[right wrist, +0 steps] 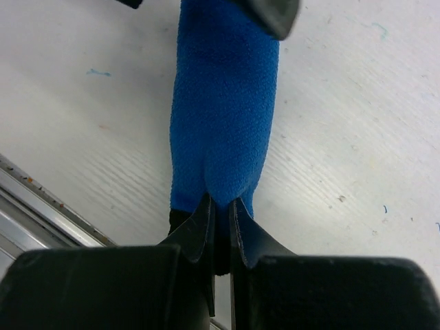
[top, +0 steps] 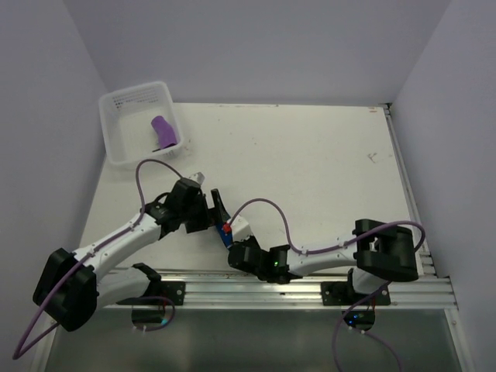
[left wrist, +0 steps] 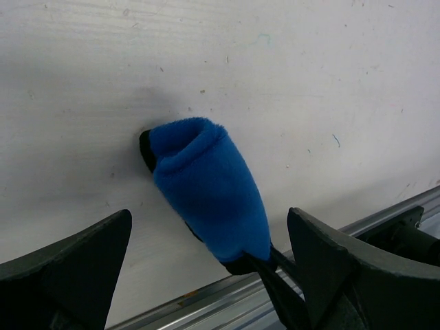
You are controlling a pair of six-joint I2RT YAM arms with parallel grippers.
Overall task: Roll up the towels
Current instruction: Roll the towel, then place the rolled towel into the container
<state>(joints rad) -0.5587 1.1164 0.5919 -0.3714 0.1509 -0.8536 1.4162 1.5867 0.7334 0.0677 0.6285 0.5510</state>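
The top camera looks steeply down from high behind the near edge over the whole white table (top: pixel 310 155), while the two wrist cameras hang close above its near part and both show, very large, the same rolled blue towel (left wrist: pixel 206 192).
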